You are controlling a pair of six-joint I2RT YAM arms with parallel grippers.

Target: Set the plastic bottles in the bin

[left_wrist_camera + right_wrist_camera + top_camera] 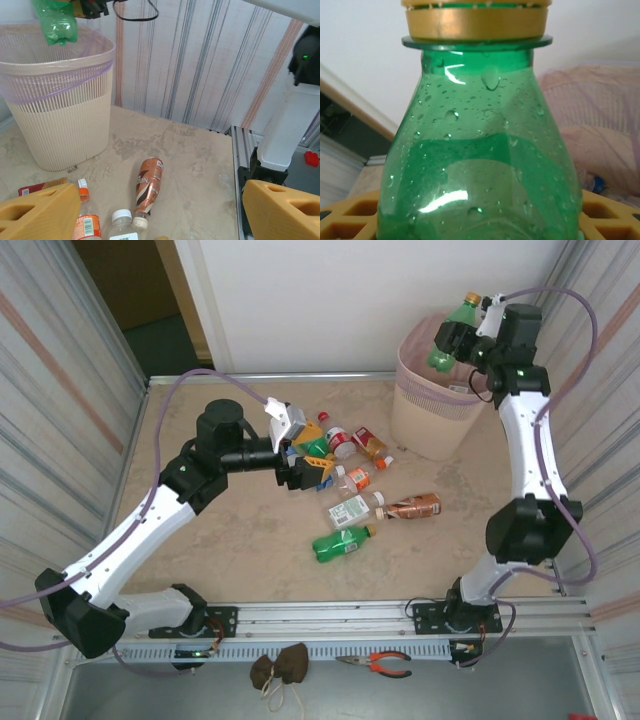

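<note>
One green bottle is pinched in my right gripper, hanging over the bin at the table's far right corner. My right wrist camera adds droplets on its wall and a yellow cap. My left gripper hovers wide open, holding nothing, over loose bottles mid-table. Its wrist camera shows a brown bottle lying near the bin.

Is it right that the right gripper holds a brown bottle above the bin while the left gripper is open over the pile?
No: the bottle in the right gripper is green, not brown, as the top view shows. The rest stands.
</note>
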